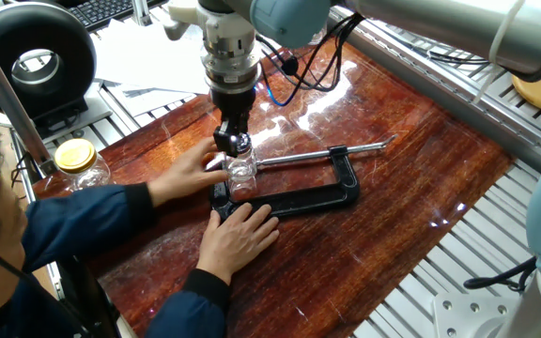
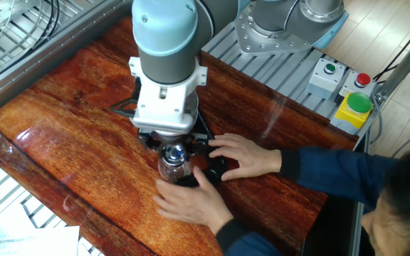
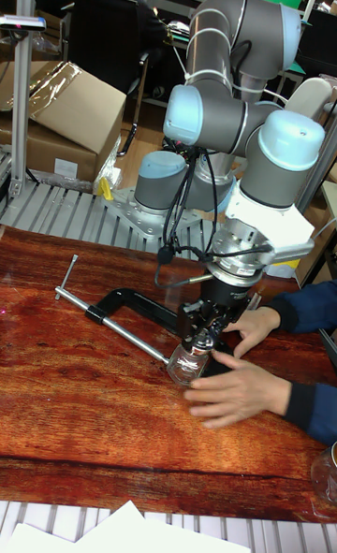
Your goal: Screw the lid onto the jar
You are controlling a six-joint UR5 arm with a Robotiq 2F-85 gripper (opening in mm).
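Note:
The small clear jar (image 1: pixel 242 178) stands upright on the wooden table (image 1: pixel 411 178), in the jaw end of a black C-clamp (image 1: pixel 308 195). My gripper (image 1: pixel 234 143) hangs straight down over it, its fingers shut on the silver lid (image 2: pixel 174 151) at the jar's mouth. The jar (image 2: pixel 173 166) shows below the wrist in the other fixed view, and the jar (image 3: pixel 191 359) also shows in the tall view with the gripper (image 3: pixel 208 330) on top. One of a person's hands (image 1: pixel 238 230) presses on the clamp, the other reaches to the jar.
A rounder jar with a yellow lid (image 1: pixel 81 164) stands at the table's left edge. The clamp's screw rod (image 1: pixel 346 150) points right. The person's arms (image 2: pixel 297 171) reach in from one side. A button box (image 2: pixel 344 89) sits beyond the table.

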